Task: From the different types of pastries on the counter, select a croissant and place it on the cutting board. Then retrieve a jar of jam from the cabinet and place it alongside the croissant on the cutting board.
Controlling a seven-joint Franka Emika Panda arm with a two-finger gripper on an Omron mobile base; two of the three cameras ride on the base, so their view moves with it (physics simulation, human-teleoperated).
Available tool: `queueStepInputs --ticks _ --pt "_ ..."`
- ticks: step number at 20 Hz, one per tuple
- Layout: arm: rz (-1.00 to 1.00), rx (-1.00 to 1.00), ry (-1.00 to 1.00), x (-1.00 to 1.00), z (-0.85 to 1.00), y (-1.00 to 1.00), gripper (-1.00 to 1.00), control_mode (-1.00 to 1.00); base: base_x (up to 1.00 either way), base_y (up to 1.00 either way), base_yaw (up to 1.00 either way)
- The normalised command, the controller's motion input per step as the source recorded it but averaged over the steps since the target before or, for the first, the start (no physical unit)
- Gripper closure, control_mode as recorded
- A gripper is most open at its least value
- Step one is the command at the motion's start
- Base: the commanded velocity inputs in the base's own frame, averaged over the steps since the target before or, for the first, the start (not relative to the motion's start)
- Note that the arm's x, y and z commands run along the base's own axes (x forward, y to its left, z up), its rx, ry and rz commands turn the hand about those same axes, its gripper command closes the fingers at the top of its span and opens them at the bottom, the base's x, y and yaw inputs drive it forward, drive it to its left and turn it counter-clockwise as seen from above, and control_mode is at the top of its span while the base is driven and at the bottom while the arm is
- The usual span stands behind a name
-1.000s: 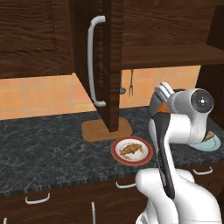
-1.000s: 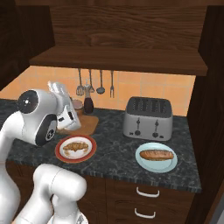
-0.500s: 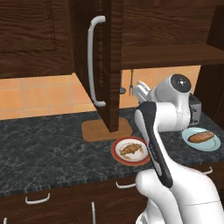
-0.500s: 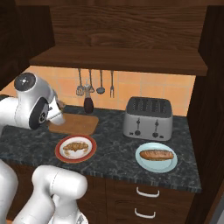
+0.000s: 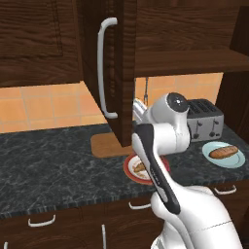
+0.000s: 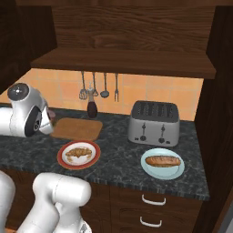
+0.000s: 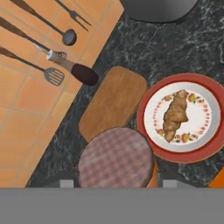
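Observation:
The jar of jam (image 7: 116, 157), seen from above by its pink checked lid, sits between my gripper's (image 7: 114, 181) two fingertips, and the gripper is shut on it. It hangs over the near end of the wooden cutting board (image 7: 113, 103), beside the red-rimmed plate (image 7: 144, 131). The croissant (image 7: 175, 114) lies on that plate, not on the board. In the right base view the hand (image 6: 46, 119) hovers at the left end of the board (image 6: 77, 129), with the croissant (image 6: 78, 152) in front. The cabinet door (image 5: 121, 58) stands open over the counter (image 5: 48, 165).
A silver toaster (image 6: 152, 123) stands right of the board. A long brown roll (image 6: 163, 160) lies on a pale blue plate at the front right. A dark bottle (image 6: 92, 108) stands behind the board, and utensils (image 6: 104, 84) hang on the orange tiled wall.
The arm has swung left across the counter with the jar in its grip, bringing the hand from over the back of the cutting board to its left end.

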Motion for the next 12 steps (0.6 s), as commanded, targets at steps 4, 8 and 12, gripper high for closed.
queueStepInputs --ticks 4,8,12 --pt "0.03 -0.05 -0.02 0.24 -0.06 0.44 1.0 -1.0 0.0 0.0 0.0" --pt "0.14 0.0 0.0 0.98 0.02 -0.53 1.0 -1.0 0.0 0.0 0.0" --pt "0.06 -0.01 -0.02 0.09 0.02 0.38 1.0 -1.0 0.0 0.0 0.0"
